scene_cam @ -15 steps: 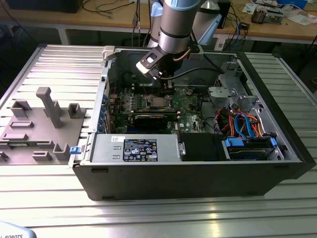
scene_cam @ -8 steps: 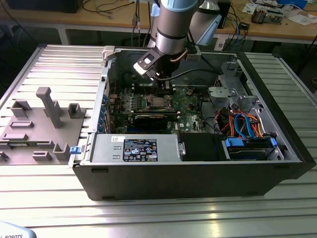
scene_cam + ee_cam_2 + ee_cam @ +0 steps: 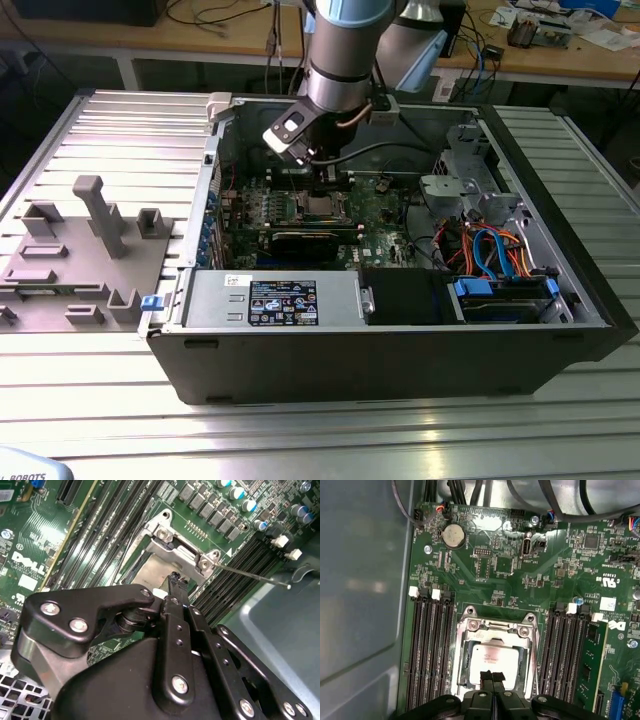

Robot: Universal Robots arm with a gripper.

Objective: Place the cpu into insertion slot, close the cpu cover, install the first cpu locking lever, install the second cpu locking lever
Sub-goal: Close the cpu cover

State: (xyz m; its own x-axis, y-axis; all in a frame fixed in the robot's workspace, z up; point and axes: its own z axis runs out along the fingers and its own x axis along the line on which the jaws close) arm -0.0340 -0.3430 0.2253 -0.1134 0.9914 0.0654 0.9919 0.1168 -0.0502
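Cpu, a small flat square chip with a dull silver-grey top (image 3: 487, 661), lies face up just under the black gripper (image 3: 492, 676), whose fingers are pressed together, holding nothing. It sits in the dark square insertion slot (image 3: 466, 672), edges parallel to the memory slots; being square, it has no long axis. The thin silver cpu cover frame (image 3: 492, 629) lies flat around it. Long black memory slots (image 3: 427, 650) flank the slot, and a thin wire lever (image 3: 250, 575) reaches from its corner across them.

memory slots (image 3: 427, 650) hem the insertion slot (image 3: 492, 627) on two sides; the case wall (image 3: 360, 580) stands near.
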